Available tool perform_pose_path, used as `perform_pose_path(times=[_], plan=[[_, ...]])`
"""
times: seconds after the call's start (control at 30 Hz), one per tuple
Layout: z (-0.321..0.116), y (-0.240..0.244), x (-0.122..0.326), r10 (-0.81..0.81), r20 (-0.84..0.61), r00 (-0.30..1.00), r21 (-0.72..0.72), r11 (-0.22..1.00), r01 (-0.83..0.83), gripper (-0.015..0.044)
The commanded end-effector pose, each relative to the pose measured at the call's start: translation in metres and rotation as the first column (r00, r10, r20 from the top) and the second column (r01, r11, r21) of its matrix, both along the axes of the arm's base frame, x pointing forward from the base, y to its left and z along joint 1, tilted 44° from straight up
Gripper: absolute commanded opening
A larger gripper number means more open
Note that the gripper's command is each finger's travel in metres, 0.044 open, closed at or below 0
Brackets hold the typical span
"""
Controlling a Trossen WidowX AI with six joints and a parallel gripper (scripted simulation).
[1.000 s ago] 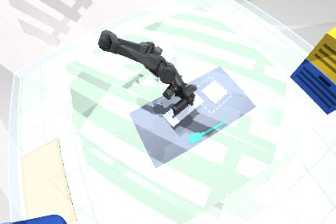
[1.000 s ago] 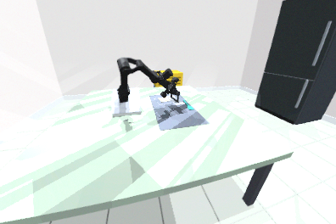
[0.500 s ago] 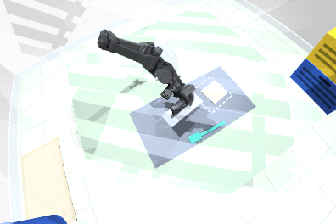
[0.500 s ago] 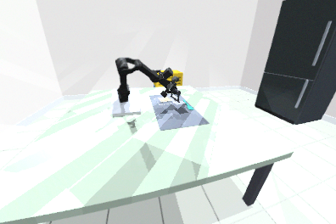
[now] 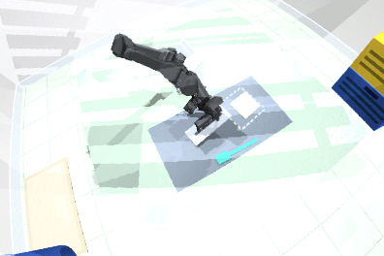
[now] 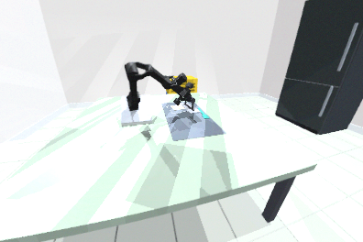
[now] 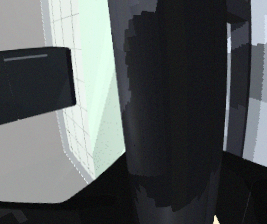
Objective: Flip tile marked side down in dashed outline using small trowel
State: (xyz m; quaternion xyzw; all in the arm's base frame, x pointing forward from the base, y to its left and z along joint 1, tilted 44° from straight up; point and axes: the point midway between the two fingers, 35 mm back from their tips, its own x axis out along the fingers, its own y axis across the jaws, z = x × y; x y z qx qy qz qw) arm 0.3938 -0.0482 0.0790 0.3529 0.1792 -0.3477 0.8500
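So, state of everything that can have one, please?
Black parallel-jaw gripper: down at a pale flat piece on the mat, identity unclear.
Pale square tile: on the mat, overlapping the dashed outline; marked side unclear.
Cyan flat-bladed tool: lying on the mat, ungripped.
Blue-grey mat: spread flat.
Black two-door fridge: doors shut.
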Motion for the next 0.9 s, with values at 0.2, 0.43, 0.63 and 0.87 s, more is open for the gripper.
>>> perform_pose_path(times=[0.2, 0.43, 0.63, 0.87], plan=[[0.003, 0.004, 0.003, 0.014, 0.009, 1.000, 0.002, 1.000, -0.014, 0.0000], [-0.009, 0.018, 0.014, 0.011, -0.001, 1.000, 0.017, 1.000, -0.011, 0.0000], [-0.033, 0.048, 0.030, 0.018, -0.025, 1.000, 0.033, 0.999, -0.017, 0.0000], [-0.060, 0.081, 0.038, 0.066, -0.075, 0.995, 0.024, 0.998, -0.065, 0.0000]])
